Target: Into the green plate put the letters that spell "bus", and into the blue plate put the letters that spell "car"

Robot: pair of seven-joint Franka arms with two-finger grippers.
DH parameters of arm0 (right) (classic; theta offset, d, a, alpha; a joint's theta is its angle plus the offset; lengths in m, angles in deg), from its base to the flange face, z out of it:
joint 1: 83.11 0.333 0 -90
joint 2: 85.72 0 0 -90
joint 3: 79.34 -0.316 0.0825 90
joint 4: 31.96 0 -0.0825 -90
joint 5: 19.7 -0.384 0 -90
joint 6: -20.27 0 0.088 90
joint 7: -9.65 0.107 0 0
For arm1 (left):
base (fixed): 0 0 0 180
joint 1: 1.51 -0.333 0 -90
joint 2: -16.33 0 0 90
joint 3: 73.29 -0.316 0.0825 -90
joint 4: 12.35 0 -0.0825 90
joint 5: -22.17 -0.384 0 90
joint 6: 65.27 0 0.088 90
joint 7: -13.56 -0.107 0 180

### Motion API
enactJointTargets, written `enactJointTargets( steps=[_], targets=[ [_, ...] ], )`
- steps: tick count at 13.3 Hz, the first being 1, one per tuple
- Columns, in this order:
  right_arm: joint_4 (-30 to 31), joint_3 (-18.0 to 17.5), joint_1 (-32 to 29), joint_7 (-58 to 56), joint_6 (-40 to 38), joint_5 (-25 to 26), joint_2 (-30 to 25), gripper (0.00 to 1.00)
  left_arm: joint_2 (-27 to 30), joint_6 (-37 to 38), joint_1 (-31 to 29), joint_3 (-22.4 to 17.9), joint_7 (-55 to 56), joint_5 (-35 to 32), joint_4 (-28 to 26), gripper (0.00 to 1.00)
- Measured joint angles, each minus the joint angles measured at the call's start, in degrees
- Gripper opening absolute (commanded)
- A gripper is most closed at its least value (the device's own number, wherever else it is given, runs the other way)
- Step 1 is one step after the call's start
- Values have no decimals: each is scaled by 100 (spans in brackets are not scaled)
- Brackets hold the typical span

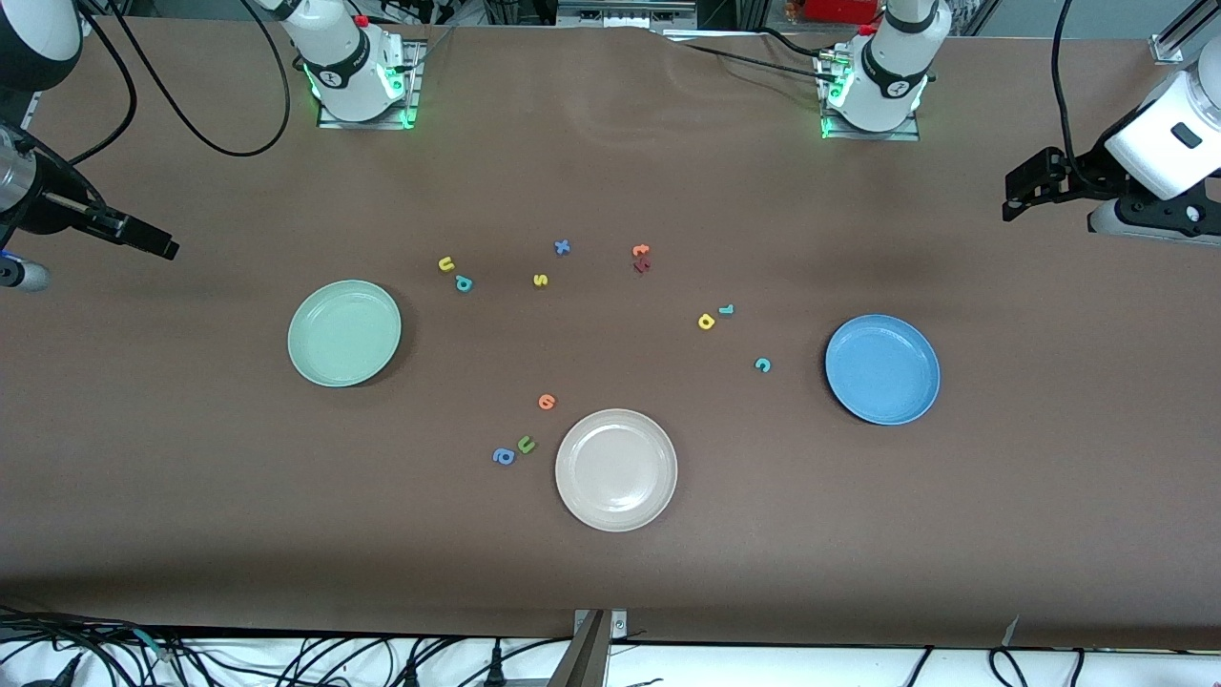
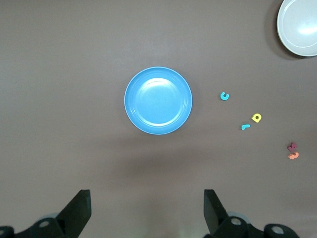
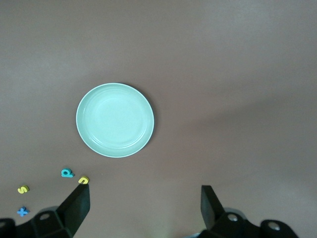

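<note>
You'll find a beige plate (image 1: 616, 469) on the brown table (image 1: 191, 496), empty and nearest the front camera of everything there. Take it as your landmark. Just beside it, toward the right arm's end, lie a green u (image 1: 526, 444) and a blue a (image 1: 504, 457), almost touching. An orange letter (image 1: 547, 402) sits slightly farther from the camera than those. Well farther from the plate lie a blue x (image 1: 562, 247), another orange letter (image 1: 641, 251) and a dark red letter (image 1: 642, 265) touching it.

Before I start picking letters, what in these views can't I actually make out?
- Dark red letter, front view: too small to read, touching the orange letter.
- Yellow u, right wrist view: partly covered by a right gripper finger.
- Beige plate, left wrist view: cut off by the frame edge.
</note>
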Motion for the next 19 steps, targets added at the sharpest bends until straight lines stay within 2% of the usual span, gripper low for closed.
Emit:
enactJointTargets(
  steps=[12, 15, 17, 19],
  targets=[
    [5, -48, 37, 182, -247, -6, 7, 99, -50, 12, 21, 16, 0, 0, -1, 100],
    [64, -303, 294, 1222, -250, -44, 54, 99, -301, 14, 368, 33, -16, 3, -4, 100],
    [210, -612, 425, 1920, -160, -51, 100, 99, -576, 12, 870, 48, -14, 3, -6, 100],
    [548, -944, 451, 2554, 250, -57, 123, 99, -956, -79, 1260, 63, 0, 158, -16, 100]
  ],
)
